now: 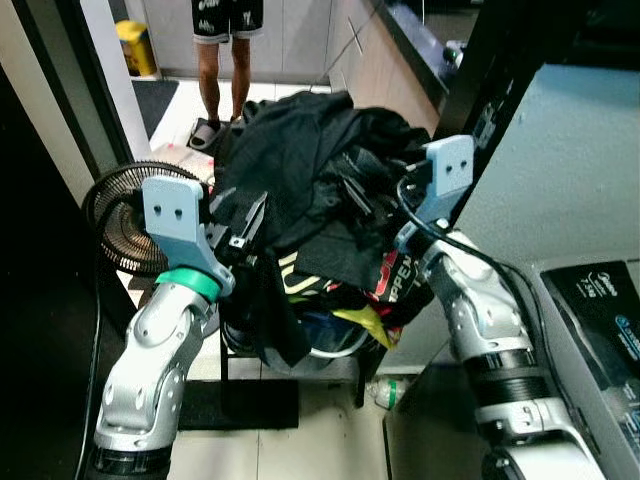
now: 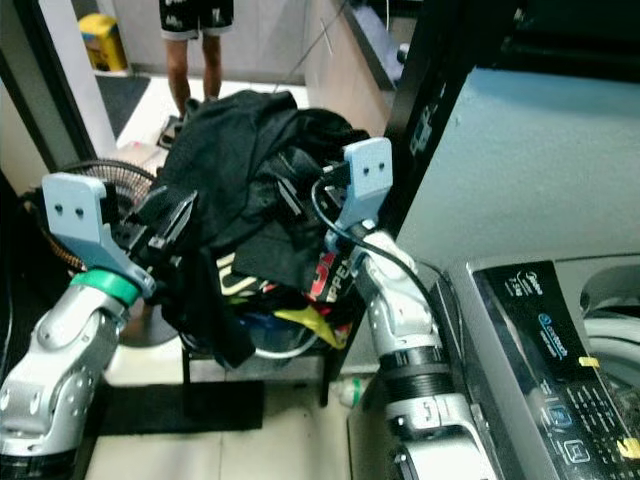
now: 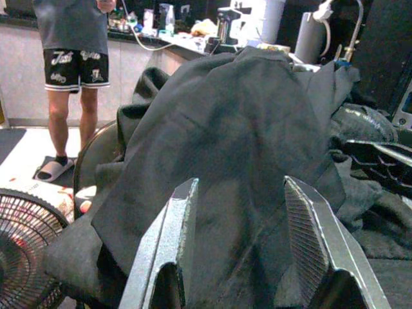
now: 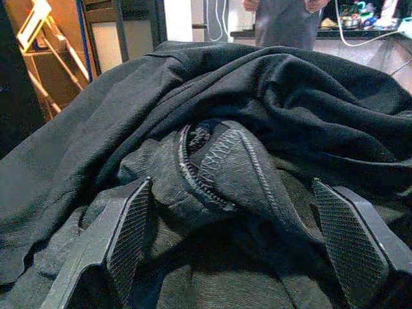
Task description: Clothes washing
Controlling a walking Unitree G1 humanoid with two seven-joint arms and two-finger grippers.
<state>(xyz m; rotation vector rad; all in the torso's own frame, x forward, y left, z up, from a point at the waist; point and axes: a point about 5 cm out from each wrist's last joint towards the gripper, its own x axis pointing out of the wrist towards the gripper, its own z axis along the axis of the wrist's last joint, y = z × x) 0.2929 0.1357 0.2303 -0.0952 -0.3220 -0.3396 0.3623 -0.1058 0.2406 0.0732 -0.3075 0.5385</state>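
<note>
A big heap of clothes sits piled high between the robot's two arms, mostly black fabric, crumpled and folded over itself, with one dark garment draped across the top and spilling down the left side. Lower in the pile, brighter pieces poke out: a black one with red and white lettering, something yellow-green, and a bit of blue. To the right stands the washing machine, a top-loader with a dark control panel facing up, just beside the heap
</note>
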